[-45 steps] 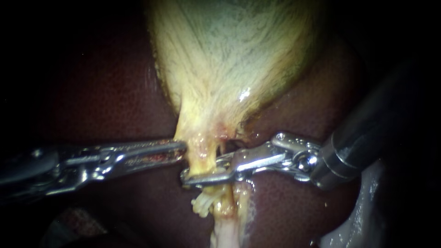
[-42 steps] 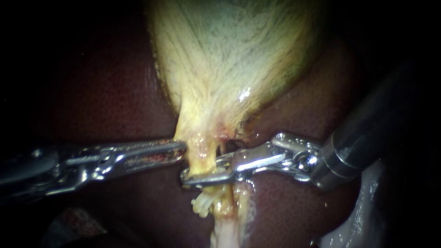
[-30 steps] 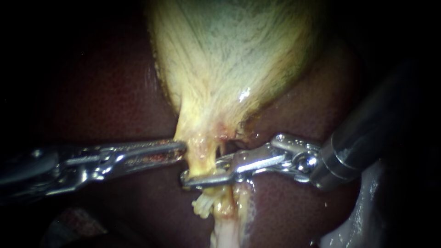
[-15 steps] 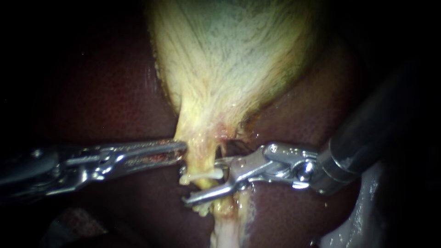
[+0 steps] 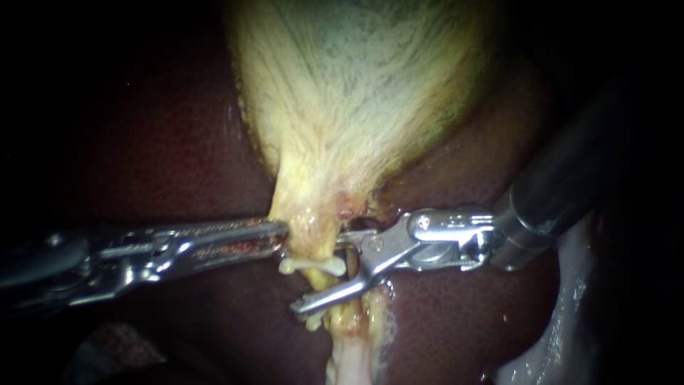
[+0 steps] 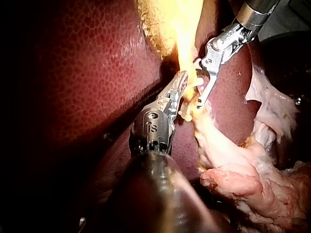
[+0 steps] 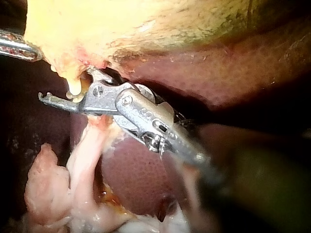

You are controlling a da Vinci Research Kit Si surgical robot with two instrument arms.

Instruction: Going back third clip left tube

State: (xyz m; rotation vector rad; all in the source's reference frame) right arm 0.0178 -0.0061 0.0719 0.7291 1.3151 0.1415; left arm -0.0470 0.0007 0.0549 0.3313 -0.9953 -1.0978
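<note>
Endoscope view. The right instrument (image 5: pixel 318 274) enters from 2 o'clock, and its pincer stands wide open and holds nothing: the lower jaw slants toward 8 o'clock, and the upper jaw runs toward 9 o'clock, its tip partly hidden behind tissue. The clip (image 5: pixel 311 265) lies in the gap between the two jaws, at 9 o'clock from the pincer's hinge and clear of the lower jaw. It sits crosswise on the left tube (image 5: pixel 311 239), just below the point where the gallbladder (image 5: pixel 356 93) narrows. It is a thin white bar, nearly level, with slightly thickened ends that project past both sides of the yellow tube. A second pale clip (image 5: pixel 312 325) shows at 6 o'clock from the first, beyond the lower jaw. The left instrument (image 5: pixel 279 235) comes in from 9 o'clock, its tip against the tube just above the clip. The dark red liver (image 5: pixel 164 142) lies behind.
</note>
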